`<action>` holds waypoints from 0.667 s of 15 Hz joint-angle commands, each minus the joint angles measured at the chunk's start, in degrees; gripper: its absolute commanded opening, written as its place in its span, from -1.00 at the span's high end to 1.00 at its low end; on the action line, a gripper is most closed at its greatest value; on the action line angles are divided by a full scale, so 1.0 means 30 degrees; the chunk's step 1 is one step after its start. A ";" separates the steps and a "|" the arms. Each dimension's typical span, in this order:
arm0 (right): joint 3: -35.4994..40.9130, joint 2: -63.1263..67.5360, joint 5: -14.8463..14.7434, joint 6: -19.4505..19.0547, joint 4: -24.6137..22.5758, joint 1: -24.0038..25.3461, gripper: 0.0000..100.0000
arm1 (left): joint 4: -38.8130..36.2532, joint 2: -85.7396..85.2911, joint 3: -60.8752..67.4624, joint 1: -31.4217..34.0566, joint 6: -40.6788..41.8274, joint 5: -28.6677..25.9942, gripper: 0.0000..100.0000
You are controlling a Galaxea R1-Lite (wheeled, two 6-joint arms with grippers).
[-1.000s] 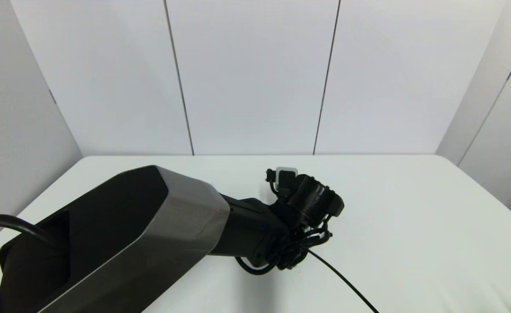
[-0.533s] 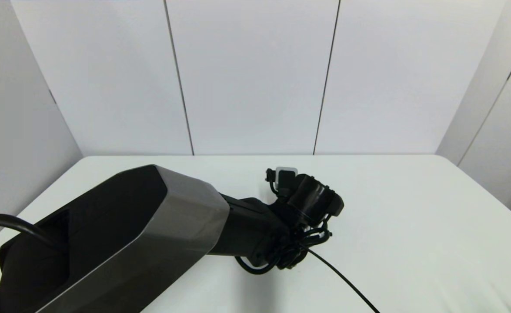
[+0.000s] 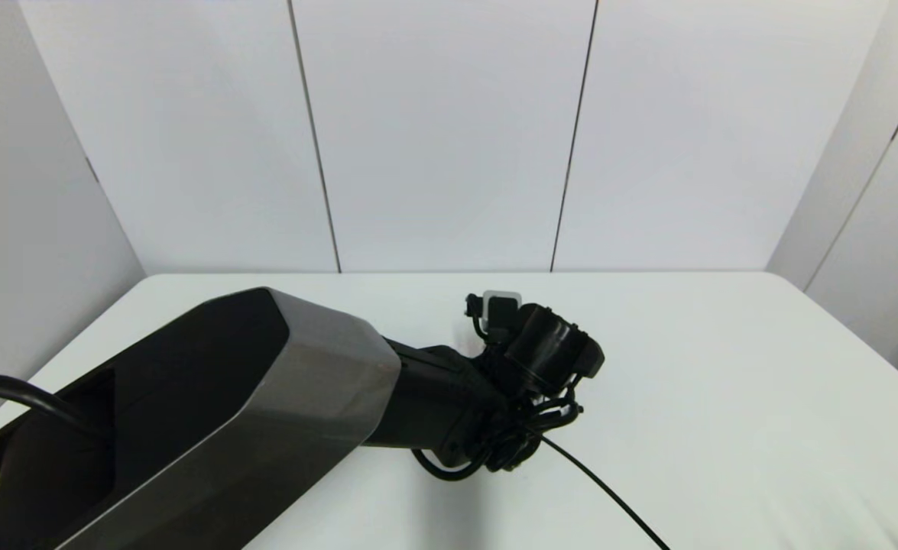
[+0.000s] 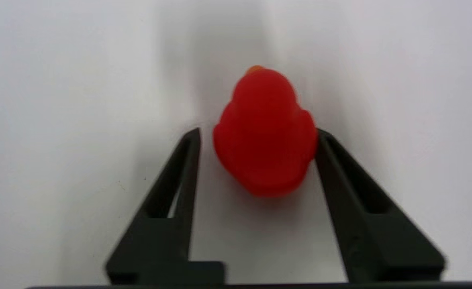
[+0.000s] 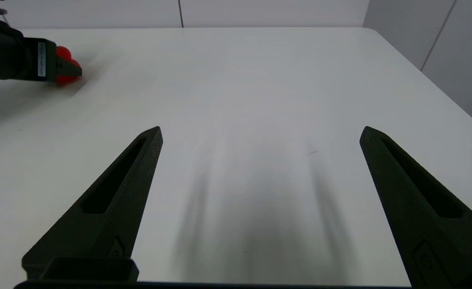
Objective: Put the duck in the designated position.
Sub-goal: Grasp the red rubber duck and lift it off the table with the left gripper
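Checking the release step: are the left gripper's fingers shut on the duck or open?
Open. The left gripper straddles the duck; a gap shows at one finger, and the duck sits on the table.

I stood at a white table (image 3: pixel 724 367). Behind it was a wall of plain white panels (image 3: pixel 449 137) with thin dark lines between them.

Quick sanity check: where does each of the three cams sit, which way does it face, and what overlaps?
Head: on the robot's head, facing forward and down at the white table; left arm fills the foreground.
Left wrist: behind the left tool, looking at the small glossy red rubber duck between its fingers; one finger touches it.
Right wrist: behind the open right tool, low over bare tabletop.
Shared: both wrist views show the duck; right wrist also catches the left tool.
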 commanded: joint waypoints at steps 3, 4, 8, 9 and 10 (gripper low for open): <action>0.0008 0.0024 0.0005 0.0000 0.0001 0.0006 -1.00 | -0.0039 -0.0236 -0.0002 -0.0014 -0.0076 0.0080 1.00; 0.0008 0.0024 0.0005 0.0000 0.0001 0.0006 -1.00 | -0.0039 -0.0295 -0.0002 -0.0014 -0.0047 0.0080 1.00; 0.0008 0.0024 0.0005 0.0000 0.0001 0.0006 -1.00 | -0.0009 -0.1701 0.0086 0.0103 0.0334 0.0051 1.00; 0.0008 0.0024 0.0005 0.0000 0.0001 0.0006 -1.00 | 0.0166 -0.2316 0.0204 0.0249 0.0510 0.0051 1.00; 0.0008 0.0024 0.0005 0.0000 0.0001 0.0006 -1.00 | 0.0547 -0.3078 0.0526 0.0455 0.0715 0.0021 1.00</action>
